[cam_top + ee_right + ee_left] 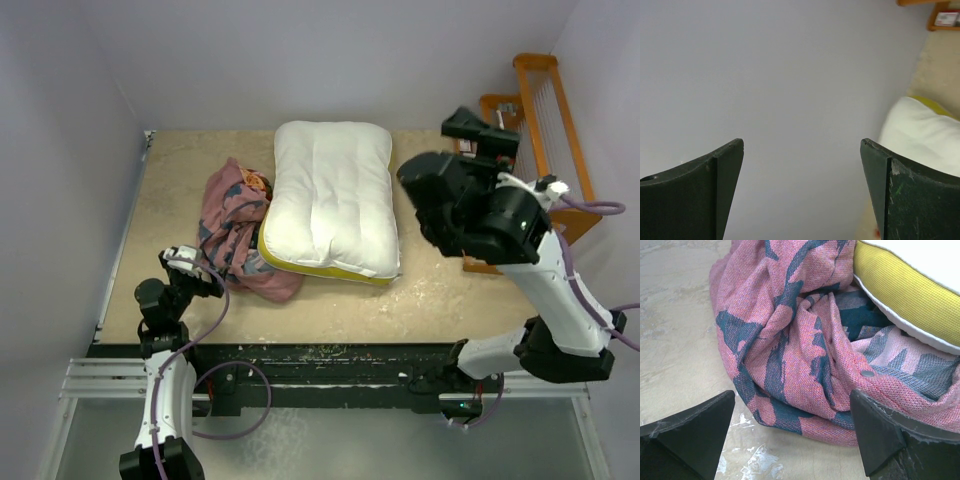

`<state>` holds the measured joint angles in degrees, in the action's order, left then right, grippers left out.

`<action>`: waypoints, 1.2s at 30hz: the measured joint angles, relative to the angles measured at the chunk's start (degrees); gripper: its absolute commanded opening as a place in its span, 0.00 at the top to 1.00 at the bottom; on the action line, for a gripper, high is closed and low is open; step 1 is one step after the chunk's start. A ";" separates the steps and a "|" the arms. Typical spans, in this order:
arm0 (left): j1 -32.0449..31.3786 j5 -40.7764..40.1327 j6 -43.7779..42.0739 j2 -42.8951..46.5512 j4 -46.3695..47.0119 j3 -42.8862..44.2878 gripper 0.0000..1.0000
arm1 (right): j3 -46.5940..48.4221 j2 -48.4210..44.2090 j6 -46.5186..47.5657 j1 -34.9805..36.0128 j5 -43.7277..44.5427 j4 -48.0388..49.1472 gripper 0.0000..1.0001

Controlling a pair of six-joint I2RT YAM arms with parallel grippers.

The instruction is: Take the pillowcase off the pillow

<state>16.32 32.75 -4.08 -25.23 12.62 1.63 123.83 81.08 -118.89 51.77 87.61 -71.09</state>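
The white quilted pillow (pixel 332 195) lies bare in the middle of the table, its yellow side band (pixel 905 295) showing along the near edge. The pillowcase (pixel 236 235) sits crumpled in a pinkish-mauve heap with dark patches against the pillow's left side, and part of it is tucked under the pillow's corner. My left gripper (pixel 208 280) is low at the heap's near-left edge. In the left wrist view the left gripper (pixel 792 395) is open, just short of the pillowcase (pixel 790 340) and holding nothing. My right gripper (pixel 422 185) is raised to the right of the pillow. The right wrist view shows the right gripper (pixel 801 145) open and empty against the wall, with the pillow (pixel 920 135) at the right.
An orange wooden rack (pixel 545 120) stands at the table's right edge, close behind the right arm. Walls close in the table (pixel 450 290) at the back and the left. A metal snap (pixel 867 373) shows on the pillowcase's hem.
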 measured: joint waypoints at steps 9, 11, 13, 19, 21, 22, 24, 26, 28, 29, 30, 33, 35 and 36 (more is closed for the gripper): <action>0.00 0.00 0.00 0.00 0.00 0.00 0.01 | -37.62 -15.78 -0.15 13.00 -0.46 -3.37 0.00; 0.00 0.00 0.00 0.00 0.00 0.00 0.01 | -39.12 -16.65 -0.13 16.39 -0.52 -3.37 0.00; 0.00 0.00 0.02 0.00 0.00 0.00 0.01 | -39.39 -16.83 2.01 19.91 -0.50 -3.17 0.00; 0.00 0.00 0.00 0.00 0.00 0.00 0.01 | -39.30 -16.55 17.92 27.67 -0.39 -3.08 0.00; 0.00 0.00 0.00 0.00 0.00 0.00 0.01 | -39.30 -16.57 21.11 28.76 -0.33 -2.97 0.00; 0.00 0.00 0.00 0.00 0.00 0.00 0.01 | -39.30 -16.52 22.62 28.92 -0.28 -2.89 0.00; 0.00 0.00 0.02 0.00 0.00 0.00 0.01 | -39.19 -16.11 25.27 28.92 -0.24 -2.82 0.00; 0.00 0.00 0.02 0.00 0.00 0.00 0.01 | -38.34 -14.82 27.87 28.89 -0.09 -2.75 0.00; 0.00 0.00 0.00 0.00 0.00 0.00 0.01 | -37.42 -12.90 30.16 28.92 -0.07 -2.67 0.00; 0.00 0.00 0.00 0.00 0.00 0.00 0.01 | -37.18 -11.69 31.43 28.92 -0.02 -2.54 0.00; 0.00 0.00 0.02 0.00 0.00 0.00 0.01 | -37.16 -10.54 32.65 28.92 -0.07 -2.40 0.00; 0.00 0.00 0.00 0.00 0.00 0.00 0.01 | -37.16 -6.62 37.07 28.72 -0.09 -2.16 0.00; 0.00 0.00 0.00 0.00 0.00 0.00 0.01 | -37.20 -4.26 40.70 28.20 -0.09 -2.03 0.00; 0.00 0.00 0.00 0.00 0.00 0.00 0.01 | -37.51 -3.43 42.53 27.78 -0.07 -1.84 0.00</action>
<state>16.32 32.75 -4.08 -25.23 12.62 1.63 86.32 77.65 -76.36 79.55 87.55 -72.93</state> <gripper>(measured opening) 0.990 0.996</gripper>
